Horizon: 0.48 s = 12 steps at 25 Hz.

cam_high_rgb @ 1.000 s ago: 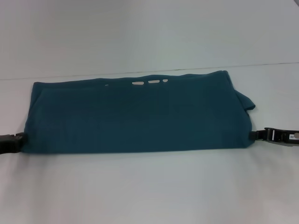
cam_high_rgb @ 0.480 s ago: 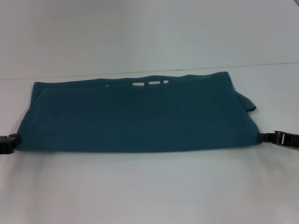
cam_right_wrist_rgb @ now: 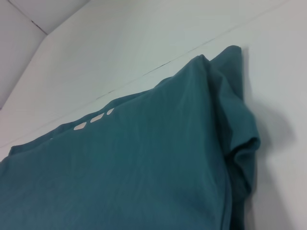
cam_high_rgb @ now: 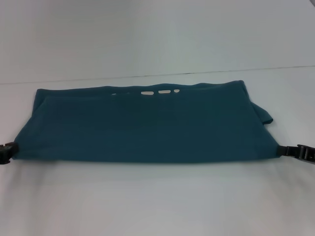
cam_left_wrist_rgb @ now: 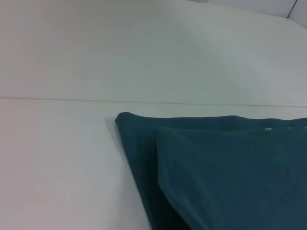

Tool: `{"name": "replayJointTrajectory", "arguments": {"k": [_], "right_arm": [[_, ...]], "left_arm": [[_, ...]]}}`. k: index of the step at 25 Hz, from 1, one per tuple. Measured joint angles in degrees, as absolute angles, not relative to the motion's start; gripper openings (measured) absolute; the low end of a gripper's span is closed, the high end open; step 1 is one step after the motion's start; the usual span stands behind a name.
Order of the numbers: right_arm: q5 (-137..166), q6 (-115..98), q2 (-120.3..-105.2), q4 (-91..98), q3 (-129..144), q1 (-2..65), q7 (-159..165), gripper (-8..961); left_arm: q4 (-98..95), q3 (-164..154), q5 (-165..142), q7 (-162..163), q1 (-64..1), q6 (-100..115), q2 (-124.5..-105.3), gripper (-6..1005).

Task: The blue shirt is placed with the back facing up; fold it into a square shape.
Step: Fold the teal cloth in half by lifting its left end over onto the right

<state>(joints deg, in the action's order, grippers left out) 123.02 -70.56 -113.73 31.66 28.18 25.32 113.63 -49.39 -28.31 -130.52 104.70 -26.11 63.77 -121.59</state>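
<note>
My left gripper (cam_high_rgb: 7,151) and right gripper (cam_high_rgb: 298,151) each pinch a near corner of the blue shirt (cam_high_rgb: 147,125), which lies stretched between them on the table (cam_high_rgb: 147,201). It's folded to a long band; crosswise folds remain.

A plain white table (cam_high_rgb: 157,206) fills the near part of the head view, its bare surface spreading to both side edges of the frame. Beyond the table's seam, a thin dark line crossing the full width, more of the white top stretches on, unmarked. From the right wrist view, the wall above the table shows a dark angled seam (cam_right_wrist_rgb: 33,21) in one upper corner, where two pale panels meet.
</note>
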Motion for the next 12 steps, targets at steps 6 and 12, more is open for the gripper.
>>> {"name": "replayJointTrajectory", "arguments": {"k": [6,12], "right_arm": [[123.0,-70.9,-114.0,31.7,28.1,25.6,113.5,27],[122.4,-74.2,-113.62,32.1,28.0,26.3,112.8,81]], "left_arm": [[-49.4,-28.5,-130.6,104.5,-26.0,64.5,-121.68,3],[-49.4,-28.5,-130.6,104.8,-26.4,68.3,-121.67,15]]}}
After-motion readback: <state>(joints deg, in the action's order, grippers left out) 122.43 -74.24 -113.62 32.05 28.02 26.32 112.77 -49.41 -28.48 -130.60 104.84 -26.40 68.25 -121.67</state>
